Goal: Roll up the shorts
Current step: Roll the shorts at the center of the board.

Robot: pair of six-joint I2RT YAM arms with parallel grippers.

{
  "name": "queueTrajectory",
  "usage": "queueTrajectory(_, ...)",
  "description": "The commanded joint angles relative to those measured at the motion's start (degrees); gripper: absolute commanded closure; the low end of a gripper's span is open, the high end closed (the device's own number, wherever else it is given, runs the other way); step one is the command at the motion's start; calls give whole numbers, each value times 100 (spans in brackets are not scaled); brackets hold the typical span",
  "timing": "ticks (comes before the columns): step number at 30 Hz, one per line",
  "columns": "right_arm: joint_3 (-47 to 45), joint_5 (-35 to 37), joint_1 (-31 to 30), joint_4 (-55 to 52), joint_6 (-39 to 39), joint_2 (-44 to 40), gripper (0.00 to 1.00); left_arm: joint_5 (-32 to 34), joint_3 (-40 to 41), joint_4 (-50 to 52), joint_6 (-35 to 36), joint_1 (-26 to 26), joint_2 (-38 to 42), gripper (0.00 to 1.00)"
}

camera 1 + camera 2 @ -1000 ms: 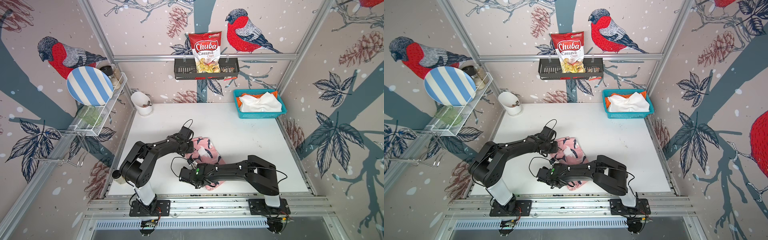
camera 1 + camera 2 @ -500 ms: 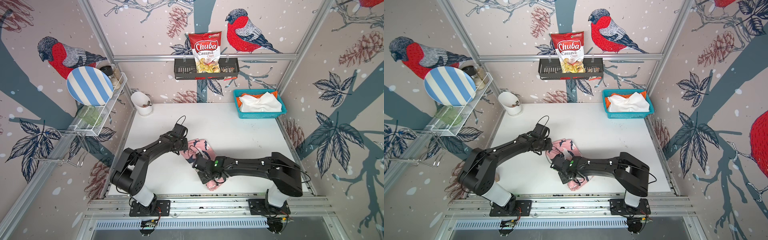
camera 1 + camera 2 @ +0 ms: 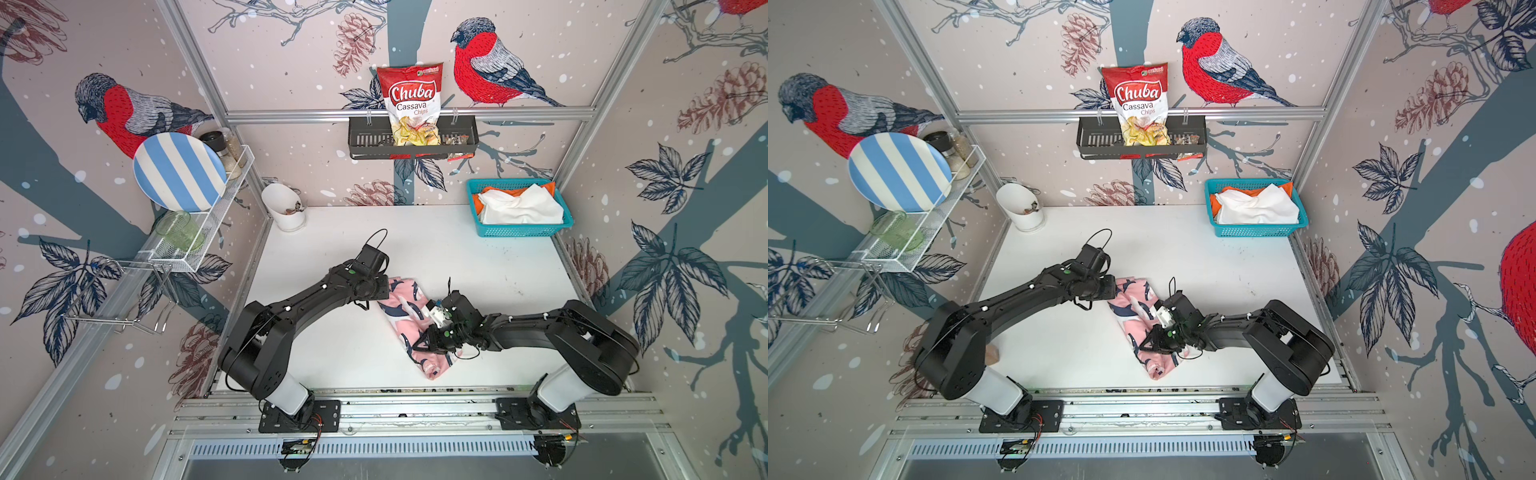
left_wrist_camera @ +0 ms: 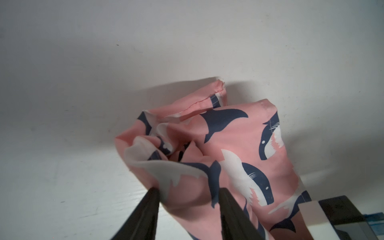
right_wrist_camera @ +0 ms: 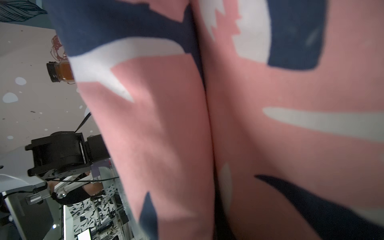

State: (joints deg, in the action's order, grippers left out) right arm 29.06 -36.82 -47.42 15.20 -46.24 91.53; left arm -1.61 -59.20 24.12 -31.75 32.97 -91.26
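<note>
The pink shorts (image 3: 405, 309) with navy-and-white sharks lie bunched in a long bundle mid-table, seen in both top views (image 3: 1133, 307). My left gripper (image 3: 384, 289) is at their far end. In the left wrist view its fingers (image 4: 149, 207) stand apart, open, with a loose bulge of the cloth (image 4: 239, 145) between them. My right gripper (image 3: 422, 343) is at the near part of the bundle, shut on the cloth. Pink cloth (image 5: 270, 104) fills the right wrist view and hides its fingers. White shorts (image 3: 519, 208) and orange shorts (image 3: 548, 189) lie in the teal basket (image 3: 519, 230).
The teal basket stands at the far right corner and a white cup (image 3: 284, 205) at the far left. A wire rack with a striped plate (image 3: 178, 170) hangs on the left wall. A chips bag (image 3: 411, 99) sits on the back shelf. A brown jar (image 3: 992, 353) stands by the left arm.
The right gripper twisted nearly in place at the near part of the shorts, turning the cloth over into a narrower bundle. The left gripper's jaws came apart and it rose.
</note>
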Motion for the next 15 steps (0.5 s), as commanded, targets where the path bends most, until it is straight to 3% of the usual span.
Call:
queueTrajectory(1,-120,145,64,-362,-27,86,75,-220,-115,-259,-67,94,-368,50)
queueTrajectory(7,463,1552,-220,-2054,492,-265,51,-191,-392,-338,92,95,-1152,53)
queueTrajectory(12,1600,3469,-822,-3984,703,-660,37,-199,-400,-367,163,95,-1326,53)
queueTrajectory(15,2490,4769,-1326,-5135,635,-483,31,-224,-380,-381,170,95,-1350,53)
